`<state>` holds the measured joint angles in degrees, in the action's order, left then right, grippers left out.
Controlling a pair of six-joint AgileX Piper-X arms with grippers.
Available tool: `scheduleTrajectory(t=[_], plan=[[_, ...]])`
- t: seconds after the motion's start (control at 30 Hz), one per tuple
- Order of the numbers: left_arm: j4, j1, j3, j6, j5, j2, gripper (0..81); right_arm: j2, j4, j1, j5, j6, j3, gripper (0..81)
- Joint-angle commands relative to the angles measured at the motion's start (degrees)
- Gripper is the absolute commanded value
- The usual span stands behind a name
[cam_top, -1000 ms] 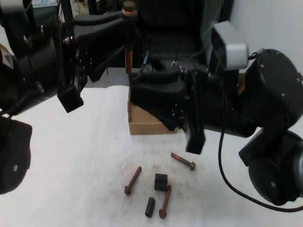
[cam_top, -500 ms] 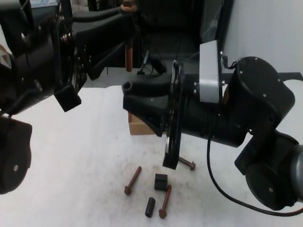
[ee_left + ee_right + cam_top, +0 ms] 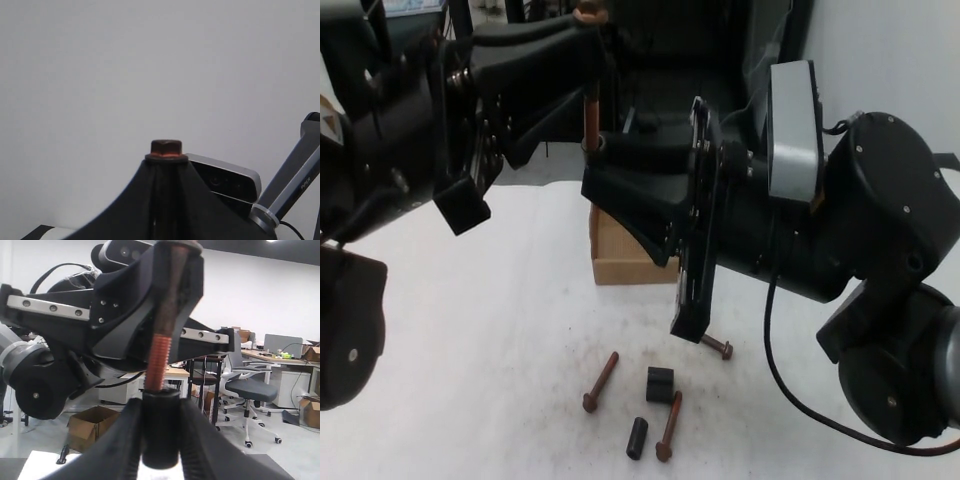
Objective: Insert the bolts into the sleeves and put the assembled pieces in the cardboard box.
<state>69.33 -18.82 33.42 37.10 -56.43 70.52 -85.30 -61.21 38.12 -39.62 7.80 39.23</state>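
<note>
Since the earlier frames the right arm has lifted and turned, so the right end effector (image 3: 160, 405) now stands higher, directly under the bolt (image 3: 159, 360), and more of the cardboard box (image 3: 620, 260) shows below it. The left arm has almost not moved.

The left end effector (image 3: 166, 167) is closed on the bolt just under its hexagonal head and holds it upright high above the counter (image 3: 500, 330), with the shaft hanging down. The right end effector is closed around a black sleeve (image 3: 160, 435), also upright. In the right wrist view the threaded tip of the bolt meets the top opening of the sleeve; how far it is inside I cannot tell. In the high view this pair is in the air above the far side of the box.

The box rests on the counter, partly covered by the right arm. Nearer to the camera lie three loose bolts (image 3: 600, 382) and three loose sleeves (image 3: 661, 384) close together, and one of these bolts is partly hidden under the right arm.
</note>
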Motion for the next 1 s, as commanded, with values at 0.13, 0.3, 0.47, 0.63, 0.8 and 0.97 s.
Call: scheduleTrajectory(t=[0.13, 0.3, 0.47, 0.63, 0.8, 0.97], plan=[[0.7, -0.2, 0.6, -1.1, 0.3, 0.4, 0.2, 0.6, -1.1, 0.1, -0.2, 0.7, 0.3, 0.8], [0.7, -0.2, 0.6, -1.1, 0.3, 1.8, 0.2, 0.6, -1.1, 0.1, -1.5, 2.7, 0.3, 0.8], [0.7, -0.2, 0.6, -1.1, 0.3, 2.4, 0.2, 0.6, -1.3, 0.1, -1.5, 2.7, 0.3, 0.8], [0.3, 0.0, 0.5, -4.0, -0.3, 2.3, 0.2, 0.6, -4.9, 0.1, -1.5, 3.1, 0.3, 0.8], [-3.7, 0.6, 0.5, -4.7, -2.8, 2.3, 0.2, 0.6, -6.8, 0.1, -1.4, 4.9, 0.3, 0.8], [-4.1, 0.6, 0.5, -5.7, -2.8, 2.3, 2.7, 0.6, -7.2, 0.1, -1.4, 5.6, 0.3, 0.8]])
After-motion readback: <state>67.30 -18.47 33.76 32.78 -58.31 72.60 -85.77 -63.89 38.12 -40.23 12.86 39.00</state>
